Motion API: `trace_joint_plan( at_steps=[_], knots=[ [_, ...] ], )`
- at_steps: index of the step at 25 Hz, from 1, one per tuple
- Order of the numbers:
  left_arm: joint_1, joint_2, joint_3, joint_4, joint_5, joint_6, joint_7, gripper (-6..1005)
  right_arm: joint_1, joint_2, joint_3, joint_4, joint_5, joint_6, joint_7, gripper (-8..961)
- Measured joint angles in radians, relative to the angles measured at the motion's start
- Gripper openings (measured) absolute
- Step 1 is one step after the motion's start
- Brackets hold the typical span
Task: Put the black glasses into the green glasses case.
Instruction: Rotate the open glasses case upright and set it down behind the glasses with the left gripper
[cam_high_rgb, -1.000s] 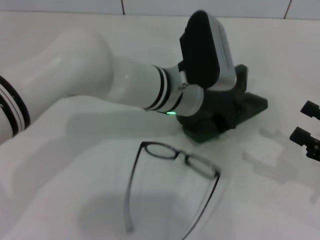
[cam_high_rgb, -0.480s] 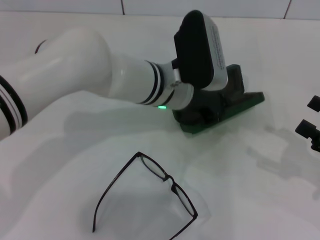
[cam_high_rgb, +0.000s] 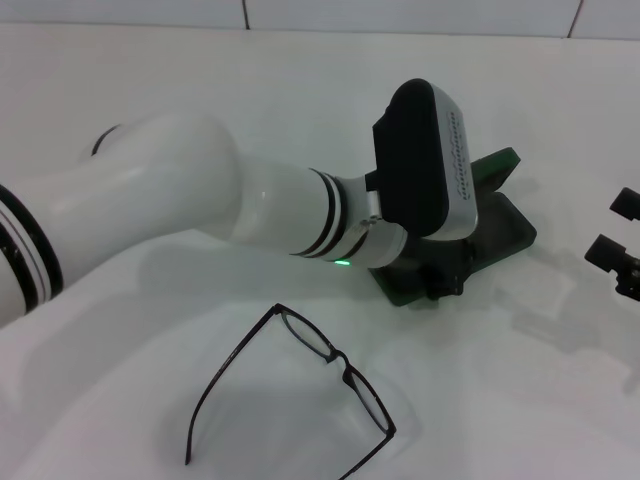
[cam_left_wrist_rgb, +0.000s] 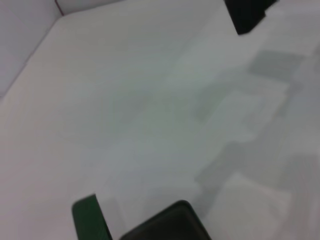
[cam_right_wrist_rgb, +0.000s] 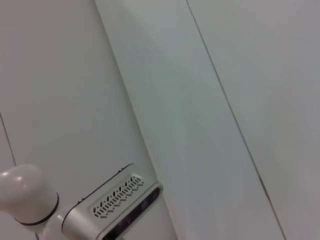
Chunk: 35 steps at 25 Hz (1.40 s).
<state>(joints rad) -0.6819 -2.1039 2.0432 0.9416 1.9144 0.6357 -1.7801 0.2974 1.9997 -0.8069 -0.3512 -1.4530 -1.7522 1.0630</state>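
I'm reaching my left arm (cam_high_rgb: 180, 200) across the white table (cam_high_rgb: 300, 90), left gripper (cam_high_rgb: 445, 270) working at the green glasses case (cam_high_rgb: 500, 225) to open it, grip hidden, black glasses (cam_high_rgb: 300, 385) lying unfolded nearer me, right gripper (cam_high_rgb: 620, 255) idling.

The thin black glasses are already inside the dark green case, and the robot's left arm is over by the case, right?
Not quite. The head view shows the thin black glasses lying unfolded on the white table, nearer the robot than the dark green case, not inside it. The rest holds: the left gripper is at the case.
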Motion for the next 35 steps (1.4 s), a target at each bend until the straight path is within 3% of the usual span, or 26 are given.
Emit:
trace_joint_plan(
  at_steps=[4,11,17,24,27,29,34,35],
  knots=[
    [0.021,0.003,0.023,0.044,0.0,0.007,0.01,15,-0.004,0.002,0.0,0.0,-0.002,-0.002,0.0,885],
    [0.129,0.006,0.098,0.21,0.012,0.011,0.046,16,-0.013,0.002,0.002,0.001,-0.002,-0.006,0.0,885],
    [0.195,0.007,0.048,0.367,0.065,0.012,0.008,18,-0.02,0.0,-0.002,0.001,-0.003,-0.013,0.0,885],
    [0.07,0.011,-0.176,0.354,0.124,0.185,-0.321,53,-0.021,0.0,-0.002,0.001,-0.003,-0.018,-0.001,885],
    [0.057,0.012,-0.255,0.363,0.169,0.255,-0.374,77,-0.019,-0.001,-0.006,0.001,-0.003,-0.018,0.0,884],
    [0.06,0.012,-0.286,0.38,0.2,0.282,-0.398,308,-0.02,0.0,-0.007,0.001,-0.003,-0.018,-0.001,884],
    [0.037,0.011,-0.314,0.415,0.401,0.343,-0.537,378,-0.024,-0.003,-0.008,0.001,-0.005,-0.018,-0.001,884],
    [0.011,0.01,-0.309,0.424,0.513,0.377,-0.605,392,-0.024,-0.004,-0.008,0.001,-0.005,-0.019,0.0,884]
  ],
)
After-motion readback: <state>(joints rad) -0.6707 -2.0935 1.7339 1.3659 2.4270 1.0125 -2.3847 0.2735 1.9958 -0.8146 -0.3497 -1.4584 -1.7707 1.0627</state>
